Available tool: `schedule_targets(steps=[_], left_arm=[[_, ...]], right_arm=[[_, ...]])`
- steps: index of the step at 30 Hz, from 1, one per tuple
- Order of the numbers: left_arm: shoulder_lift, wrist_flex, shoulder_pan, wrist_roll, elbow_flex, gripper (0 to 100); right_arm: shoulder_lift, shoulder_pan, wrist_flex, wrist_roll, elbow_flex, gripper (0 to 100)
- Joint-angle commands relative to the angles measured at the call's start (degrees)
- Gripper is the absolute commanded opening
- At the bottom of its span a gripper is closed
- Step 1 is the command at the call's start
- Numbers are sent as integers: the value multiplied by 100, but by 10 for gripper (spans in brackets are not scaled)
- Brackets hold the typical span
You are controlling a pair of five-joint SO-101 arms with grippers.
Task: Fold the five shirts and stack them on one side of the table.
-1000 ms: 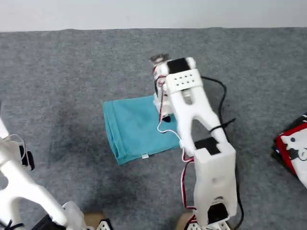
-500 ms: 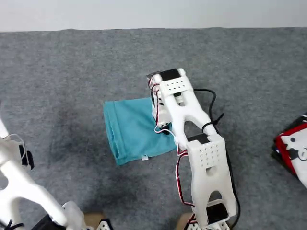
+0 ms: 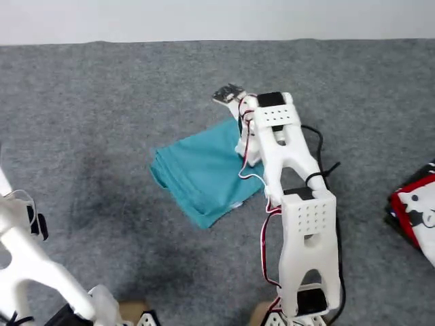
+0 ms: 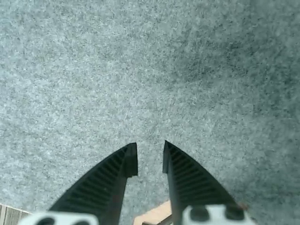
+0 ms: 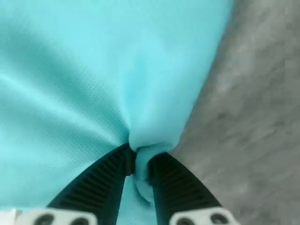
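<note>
High view: teal shirt point(image 3: 204, 178) folded into a compact packet, lying askew near the middle of the grey table point(image 3: 95, 102), one corner tucked under the wrist of the right arm point(image 3: 306, 227).
Right wrist view: right gripper point(image 5: 140, 161) clamped on a bunched edge of the teal shirt, cloth squeezed tight between the black fingers point(image 5: 105, 177), bare table just beside the pinched spot.
Left wrist view: left gripper point(image 4: 150, 157) poised over bare table, fingers only a narrow gap apart, holding nothing.
Left arm point(image 3: 27, 265): at the near-left corner in the high view, well apart from the teal shirt.
Stack of folded shirts: red, white and black, at the right edge of the table, partly cut off by the frame; how many, impossible to tell.
Done so far: judging by the layered edges, several shirts folded and stacked at the right side of the table, the teal one folded though not yet set there.
Left to do: probably pulling the teal shirt to the stacking side, then setting it with the stack at the right; number remaining impossible to tell.
Progress: well along, by this reckoning.
</note>
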Motion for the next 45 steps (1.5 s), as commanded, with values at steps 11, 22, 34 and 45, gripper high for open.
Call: schedule_targets(steps=[11,22,34,45], left_arm=[[-176,-44,0,53,-22,97],[-167,-44,0,9,-22,97],[-141,-88,0,0,-22,97],[-149,-44,0,0,-22,97]], right_arm=[[-207,-637,-1771,2233,-1090,9],[-268,-699,-1376,1732,-1143,42],[-804,-312,-576,-1670,-2312,275],[-998,-505,1130,-2848,-3051,274]])
